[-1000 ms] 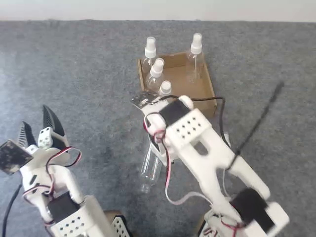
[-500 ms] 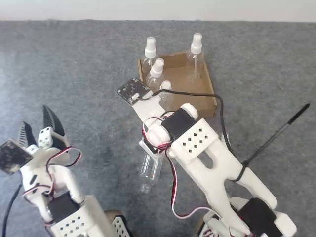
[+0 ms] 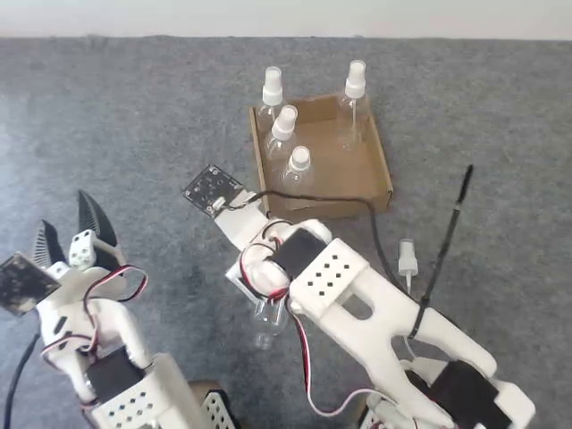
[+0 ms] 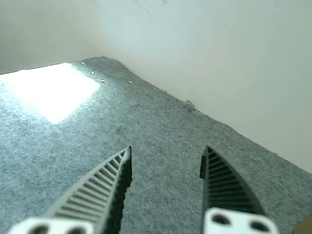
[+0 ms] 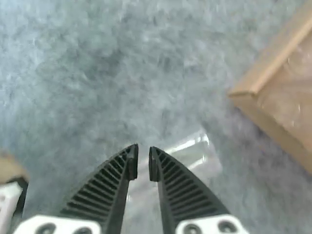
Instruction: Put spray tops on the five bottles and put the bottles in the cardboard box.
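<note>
Well, my right pincer (image 5: 143, 149) hangs low over the grey carpet (image 3: 134, 116), its jaws drawn to a narrow slit with nothing between them. The one uncapped bottle (image 5: 194, 152) lies on its side just past my tips, on the near side of the cardboard box (image 3: 322, 207). It looks like clear, thin, empty plastic, so I judge it light, smooth, and apt to roll or dent. I would widen the jaws first and take it across the round body near the shoulder, squeezing gently. Its spray top (image 3: 407, 257) lies loose on the carpet to the right of my arm, well apart from the bottle. Four capped bottles (image 3: 299, 165) stand in the box. My left pincer (image 4: 167, 151) sits at the near left, spread wide and empty.
</note>
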### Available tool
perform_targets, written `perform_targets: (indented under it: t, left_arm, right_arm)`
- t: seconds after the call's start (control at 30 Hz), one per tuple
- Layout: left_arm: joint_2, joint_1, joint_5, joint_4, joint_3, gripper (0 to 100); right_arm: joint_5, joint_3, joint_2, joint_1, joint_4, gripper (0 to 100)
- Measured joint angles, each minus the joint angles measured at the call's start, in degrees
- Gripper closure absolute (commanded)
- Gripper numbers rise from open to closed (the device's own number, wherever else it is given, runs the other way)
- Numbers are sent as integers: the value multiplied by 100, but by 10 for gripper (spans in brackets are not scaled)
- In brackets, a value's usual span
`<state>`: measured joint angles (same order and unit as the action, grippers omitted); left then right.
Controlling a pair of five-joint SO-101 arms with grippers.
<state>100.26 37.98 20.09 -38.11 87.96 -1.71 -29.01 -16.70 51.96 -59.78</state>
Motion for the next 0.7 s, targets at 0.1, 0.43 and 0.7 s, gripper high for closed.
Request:
perform_targets:
  t: [0.1, 0.43, 0.7]
  left_arm:
    - [0, 0, 0, 0, 0, 786]
    - [0, 0, 0, 0, 0, 786]
    - [0, 0, 0, 0, 0, 786]
  right_arm:
    - [0, -273, 0, 0, 563, 991]
    - [-132, -167, 1363, -369, 1064, 991]
    - [-941, 325, 1749, -862, -62, 991]
